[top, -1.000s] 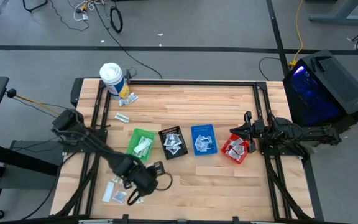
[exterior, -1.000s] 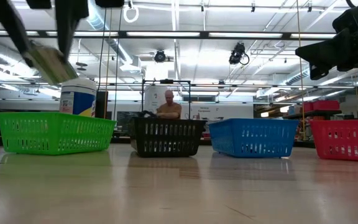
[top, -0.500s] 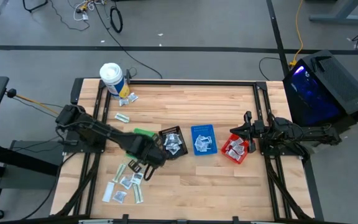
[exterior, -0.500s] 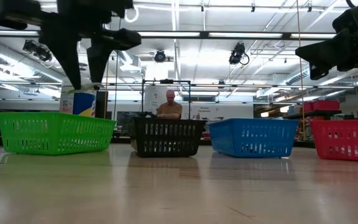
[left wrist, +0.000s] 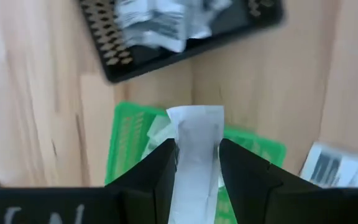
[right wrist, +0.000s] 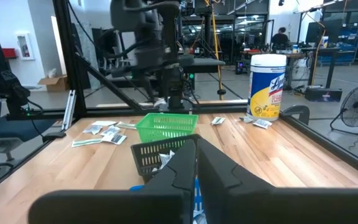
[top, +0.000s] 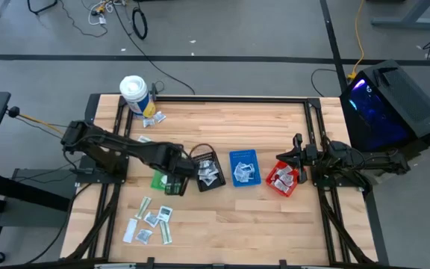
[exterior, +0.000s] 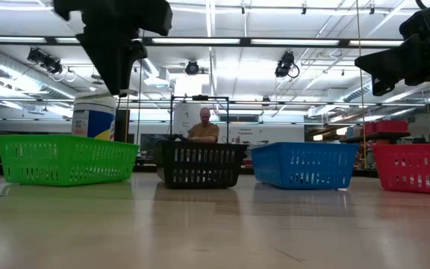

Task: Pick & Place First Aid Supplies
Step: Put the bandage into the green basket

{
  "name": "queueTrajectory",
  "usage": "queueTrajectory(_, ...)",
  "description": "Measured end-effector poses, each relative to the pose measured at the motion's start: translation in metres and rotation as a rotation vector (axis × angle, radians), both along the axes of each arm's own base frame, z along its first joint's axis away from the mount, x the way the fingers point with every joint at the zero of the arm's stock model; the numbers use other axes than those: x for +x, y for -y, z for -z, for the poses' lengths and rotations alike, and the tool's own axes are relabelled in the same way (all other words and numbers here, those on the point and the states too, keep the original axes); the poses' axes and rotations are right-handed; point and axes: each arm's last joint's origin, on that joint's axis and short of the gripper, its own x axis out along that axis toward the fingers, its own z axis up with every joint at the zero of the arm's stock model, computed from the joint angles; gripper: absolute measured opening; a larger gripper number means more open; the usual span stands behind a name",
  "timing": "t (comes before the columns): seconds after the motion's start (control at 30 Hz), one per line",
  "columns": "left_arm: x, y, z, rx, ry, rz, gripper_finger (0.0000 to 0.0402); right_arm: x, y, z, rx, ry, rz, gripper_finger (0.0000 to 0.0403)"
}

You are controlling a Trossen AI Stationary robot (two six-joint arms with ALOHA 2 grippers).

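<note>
My left gripper (top: 174,182) hangs over the green bin (top: 157,180), fingers pointing down, shut on a white strip packet (left wrist: 194,124). In the left wrist view the green bin (left wrist: 129,146) lies right below the packet and holds other sachets. The low view shows this gripper (exterior: 118,52) well above the green bin (exterior: 66,158). More first aid supplies lie loose at the near left (top: 149,221) and by the tub (top: 152,119). My right gripper (top: 298,152) waits shut and level at the table's right edge, beside the red bin (top: 284,180). My left gripper pinches the white strip packet between its two fingers (left wrist: 160,168), which come from above and point down. The fingers lie along the packet, on its two long edges (left wrist: 194,163). Its free end (left wrist: 195,115) sticks out past the fingertips, clear above the green bin.
Black (top: 207,170), blue (top: 243,167) and red bins with sachets stand in a row right of the green one. A white tub (top: 133,91) stands at the far left corner. Black frame rails (top: 230,99) run along the table's edges. A person (exterior: 203,127) is in the room behind.
My left gripper has carried the packet from above the loose pile at the near left toward the far edge, to over the green bin, and has rolled its wrist on the way. It has stayed shut on the packet.
</note>
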Motion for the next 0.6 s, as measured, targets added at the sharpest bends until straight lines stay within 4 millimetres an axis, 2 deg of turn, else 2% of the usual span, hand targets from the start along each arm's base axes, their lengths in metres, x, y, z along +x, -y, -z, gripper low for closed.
queueTrajectory(0.13,-0.002,-0.008,-0.003,-0.036,0.025,-0.210,0.0133,0.000,0.000,0.000,0.000,-0.001,0.000,0.0023)
queueTrajectory(0.33,-0.004,-0.019,-0.001,-0.053,0.004,-0.364,0.0133,0.000,0.000,0.000,0.000,0.000,0.000,0.0023)
queueTrajectory(0.6,-0.016,-0.024,0.027,-0.116,-0.096,-0.507,0.0133,0.000,0.000,0.000,0.000,0.000,0.000,0.0023)
